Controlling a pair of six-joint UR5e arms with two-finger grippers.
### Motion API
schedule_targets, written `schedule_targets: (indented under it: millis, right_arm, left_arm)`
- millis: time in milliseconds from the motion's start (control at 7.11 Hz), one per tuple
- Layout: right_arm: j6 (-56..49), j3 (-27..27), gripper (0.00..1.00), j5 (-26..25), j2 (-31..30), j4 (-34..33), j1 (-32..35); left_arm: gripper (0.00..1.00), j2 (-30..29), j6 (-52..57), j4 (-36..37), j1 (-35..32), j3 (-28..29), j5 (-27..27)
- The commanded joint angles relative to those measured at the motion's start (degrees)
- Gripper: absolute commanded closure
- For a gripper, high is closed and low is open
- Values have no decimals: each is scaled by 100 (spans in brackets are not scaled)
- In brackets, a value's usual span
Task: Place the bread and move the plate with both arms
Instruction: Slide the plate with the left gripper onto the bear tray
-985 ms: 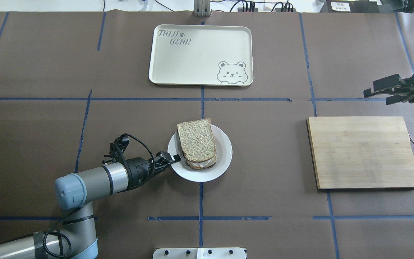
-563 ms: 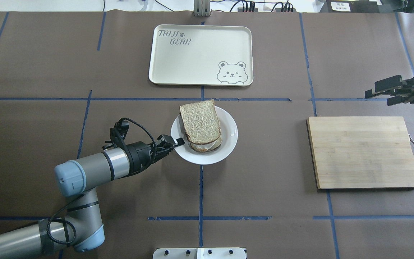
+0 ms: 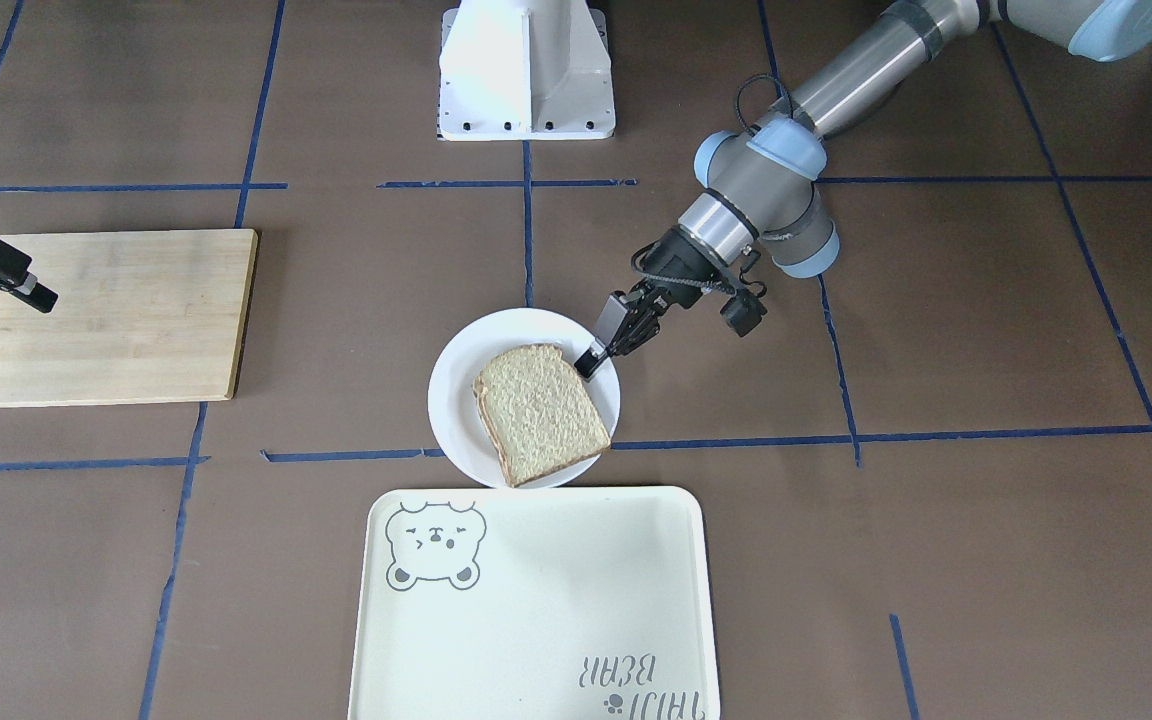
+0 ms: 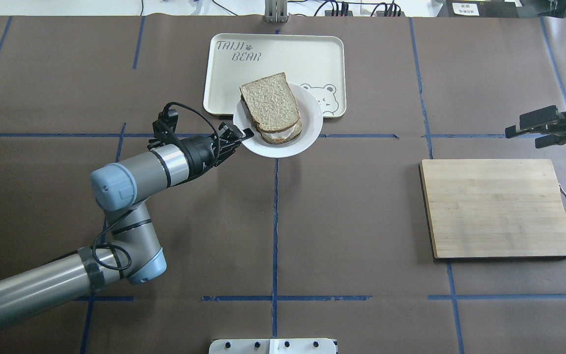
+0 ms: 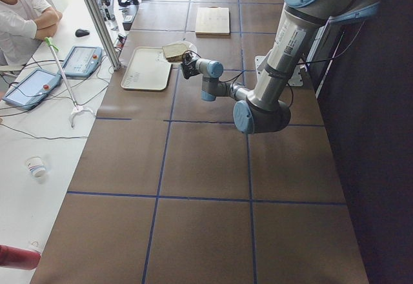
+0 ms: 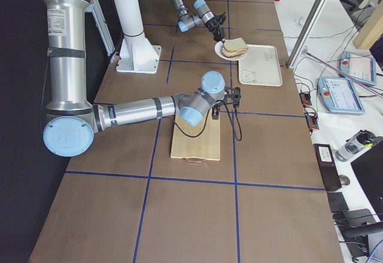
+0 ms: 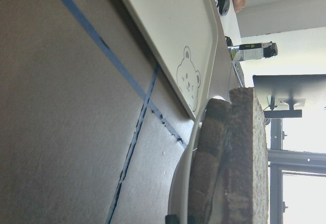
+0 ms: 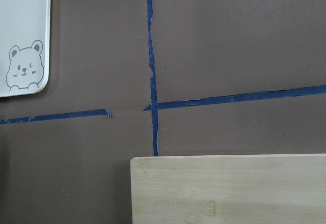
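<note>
Across the table, in the front-facing view, the left arm's black two-finger gripper has its jaws pinched shut on the robot-side rim of the small round white plate. The tan wholemeal bread slice with its brown crust rides on top, one corner right at the edge of the cream rectangular bear tray. Way out wide, the right arm's black gripper hangs with jaws spread, nothing in them, over a corner of the pale wooden cutting board.

Overhead: plate and bread overlap the tray's near edge, and a second slice with something white peeks out underneath. That plate looks lifted, mid-carry, I'd say.

Side views: small and far, the plate raised beside the tray; no reading the grip there.

Left wrist camera: plate rim and stacked crusts edge-on, tray beyond. Right wrist: just board, blue tape and a tray corner.

Bread's placed, so this is the plate transfer. Next: bring it fully over the tray, hold it level so the stack can't slide, lower, release.
</note>
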Motion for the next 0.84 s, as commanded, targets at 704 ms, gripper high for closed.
schedule_targets:
  millis: [704]
  right_arm:
    - [6,19,0,-3,-25,2,50]
  left_arm:
    - [100,-1771,-852,82,-569,3030,-9]
